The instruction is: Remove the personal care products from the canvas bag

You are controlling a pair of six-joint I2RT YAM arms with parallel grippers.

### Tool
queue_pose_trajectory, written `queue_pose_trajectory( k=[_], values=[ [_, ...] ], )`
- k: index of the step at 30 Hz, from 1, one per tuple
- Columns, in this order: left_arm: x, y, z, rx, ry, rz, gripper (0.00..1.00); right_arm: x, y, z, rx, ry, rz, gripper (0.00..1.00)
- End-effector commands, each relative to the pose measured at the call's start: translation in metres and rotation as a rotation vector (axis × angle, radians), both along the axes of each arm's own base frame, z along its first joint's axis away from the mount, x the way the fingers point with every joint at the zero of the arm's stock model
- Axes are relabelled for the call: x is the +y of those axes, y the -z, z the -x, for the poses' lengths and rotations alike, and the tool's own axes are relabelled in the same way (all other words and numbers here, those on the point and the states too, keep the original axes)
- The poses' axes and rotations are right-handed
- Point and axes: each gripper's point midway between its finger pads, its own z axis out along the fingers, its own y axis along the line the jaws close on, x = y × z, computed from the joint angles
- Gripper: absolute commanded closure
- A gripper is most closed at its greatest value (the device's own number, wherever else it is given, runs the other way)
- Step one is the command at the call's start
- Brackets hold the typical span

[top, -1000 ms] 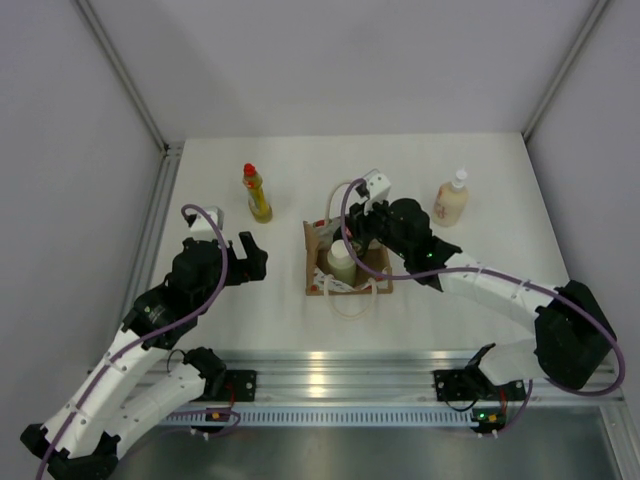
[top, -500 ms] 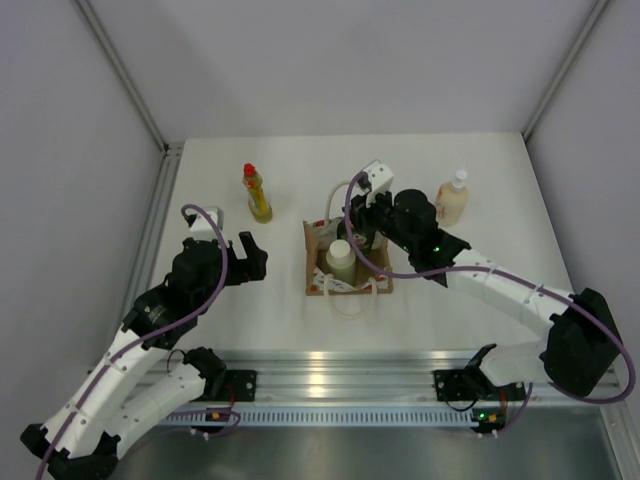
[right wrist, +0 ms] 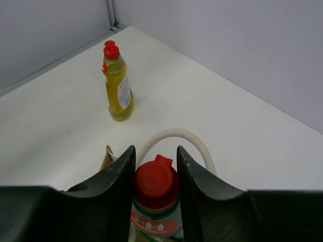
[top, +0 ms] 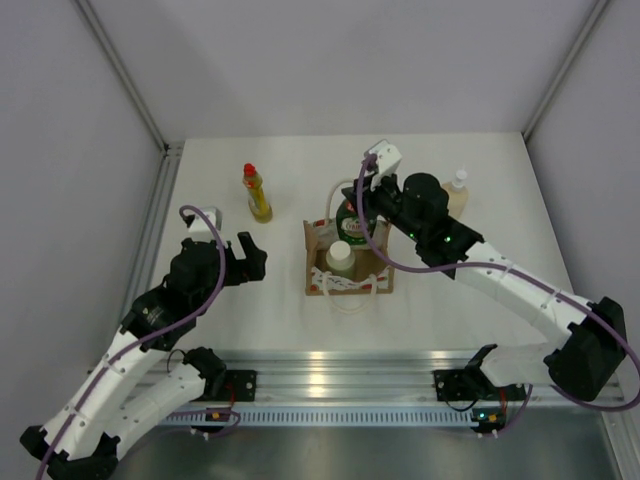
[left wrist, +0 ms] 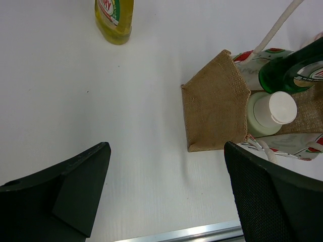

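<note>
The tan canvas bag [top: 313, 256] [left wrist: 214, 107] stands mid-table. My right gripper [top: 366, 203] [right wrist: 155, 153] is shut on the red cap of the dark green bottle [top: 351, 222] [right wrist: 155, 182] [left wrist: 280, 74], which it holds upright, partly above the bag's far end. A pale bottle with a white cap [top: 340, 258] [left wrist: 274, 110] stands inside the bag. On the table to the far left stands the slim yellow bottle [top: 258, 193] [right wrist: 118, 84] [left wrist: 114, 17]. The cream bottle [top: 456, 191] stands at the right, half hidden by my right arm. My left gripper [top: 245, 258] [left wrist: 166, 147] hangs open left of the bag.
One cream loop handle [right wrist: 174, 135] arches just behind the green bottle's cap, and the other [top: 352, 301] lies on the table in front of the bag. Grey walls enclose the table on three sides. A metal rail [top: 330, 365] runs along the near edge.
My right gripper has risen straight up, lifting the dark green bottle up out of the bag. The left arm has barely moved.
</note>
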Motion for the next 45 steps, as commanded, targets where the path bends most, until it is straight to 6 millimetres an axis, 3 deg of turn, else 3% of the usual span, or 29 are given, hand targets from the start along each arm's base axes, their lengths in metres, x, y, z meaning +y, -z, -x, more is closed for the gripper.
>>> queue_pose_trajectory(
  k=[1,13,22,31,38,42,44,45],
  values=[
    [0.001,-0.002,0.000,-0.011,0.001,-0.003,0.02,-0.008,-0.123,0.020,-0.241,-0.020,-0.194,1.00],
    [0.002,-0.002,0.001,-0.013,0.001,-0.001,0.02,-0.041,-0.157,0.017,-0.258,0.128,-0.224,1.00],
    [0.002,-0.003,0.001,-0.016,0.001,0.005,0.02,-0.086,-0.160,0.005,-0.225,0.324,-0.253,1.00],
    [0.002,-0.004,0.002,-0.019,0.002,0.010,0.02,-0.140,-0.133,-0.009,-0.205,0.530,-0.219,1.00],
    [0.001,-0.003,0.001,-0.014,0.004,0.010,0.02,-0.190,-0.092,-0.024,-0.157,0.646,-0.246,1.00],
    [0.001,-0.003,0.001,-0.013,0.006,0.008,0.02,-0.205,-0.075,-0.023,-0.180,0.648,-0.262,1.00],
    [0.000,-0.002,0.001,-0.008,0.008,0.006,0.02,-0.211,-0.052,-0.024,-0.175,0.659,-0.237,1.00],
    [0.000,-0.002,0.001,-0.008,0.008,0.008,0.02,-0.214,-0.056,-0.024,-0.190,0.664,-0.244,1.00]
  ],
)
